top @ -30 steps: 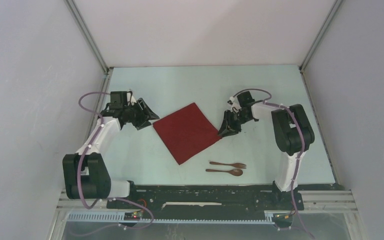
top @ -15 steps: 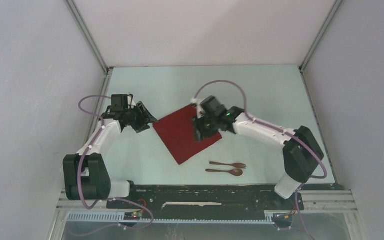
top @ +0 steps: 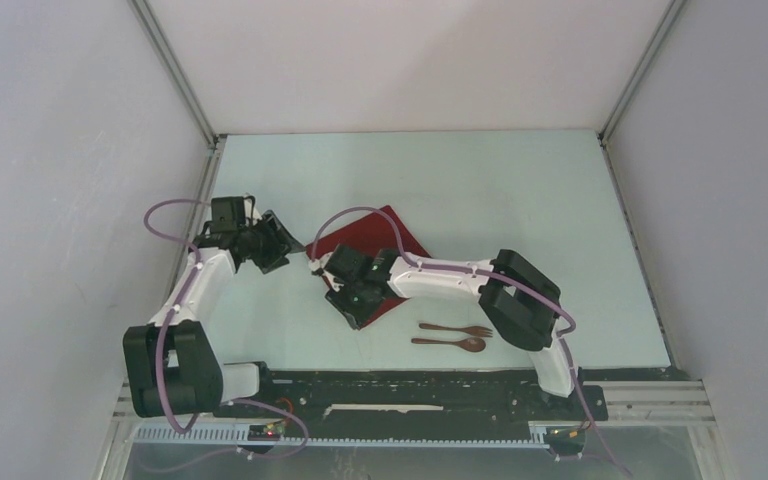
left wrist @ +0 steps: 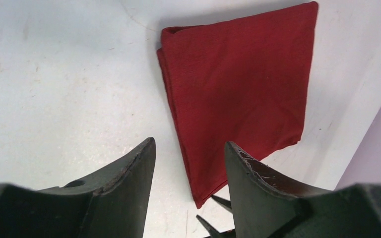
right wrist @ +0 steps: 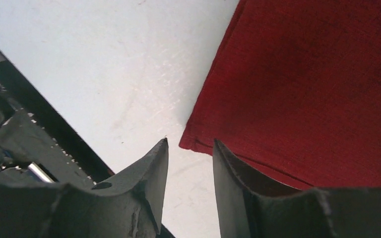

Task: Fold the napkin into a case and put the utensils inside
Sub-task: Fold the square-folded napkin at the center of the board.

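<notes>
Right gripper (right wrist: 190, 143), jaws slightly parted and empty, hangs at the six o'clock corner of the dark red soft square napkin (right wrist: 317, 89) lying flat on the pale desk (top: 520, 190). Closing here may catch one layer only, skewing the fold.

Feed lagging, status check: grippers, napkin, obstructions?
Left gripper open, empty. Right gripper open at corner of dark red square cloth napkin. Dark brown wooden fork, spoon nearby, untouched.
</notes>
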Controlling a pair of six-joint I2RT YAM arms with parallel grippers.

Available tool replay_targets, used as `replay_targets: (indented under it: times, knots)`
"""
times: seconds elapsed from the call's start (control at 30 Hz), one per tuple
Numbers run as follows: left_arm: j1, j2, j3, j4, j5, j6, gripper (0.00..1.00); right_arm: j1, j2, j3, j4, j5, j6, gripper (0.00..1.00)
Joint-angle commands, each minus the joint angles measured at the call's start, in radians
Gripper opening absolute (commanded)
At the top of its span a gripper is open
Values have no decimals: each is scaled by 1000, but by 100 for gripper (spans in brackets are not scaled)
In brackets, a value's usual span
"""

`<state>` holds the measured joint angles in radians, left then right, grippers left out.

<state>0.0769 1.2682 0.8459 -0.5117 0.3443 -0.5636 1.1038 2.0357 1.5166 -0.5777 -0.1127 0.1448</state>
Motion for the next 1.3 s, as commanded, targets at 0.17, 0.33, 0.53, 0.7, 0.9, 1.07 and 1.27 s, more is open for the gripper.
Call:
replay_targets:
  times: [0.17, 0.33, 0.53, 0.7, 0.9, 1.07, 1.27]
  knots:
    - [22, -23, -27, 13, 29, 34, 59, 4, 54, 68, -39, 54, -29, 41]
    - [26, -23, -28, 14, 34, 35, 59, 5, 67, 79, -37, 57, -26, 39]
    - [26, -25, -30, 15, 38, 35, 59, 9, 79, 85, -31, 67, -22, 45]
    - [28, -23, -37, 19, 42, 33, 59, 10, 81, 100, -33, 84, -23, 37]
    - [29, -18, -48, 32, 50, 28, 59, 11, 50, 109, -59, 84, -19, 13]
    - [28, -10, -51, 40, 52, 24, 59, 13, 16, 87, -68, 70, -13, 0]
    - [29, 10, -54, 59, 73, 11, 59, 15, -37, 39, -57, 50, 2, 0]
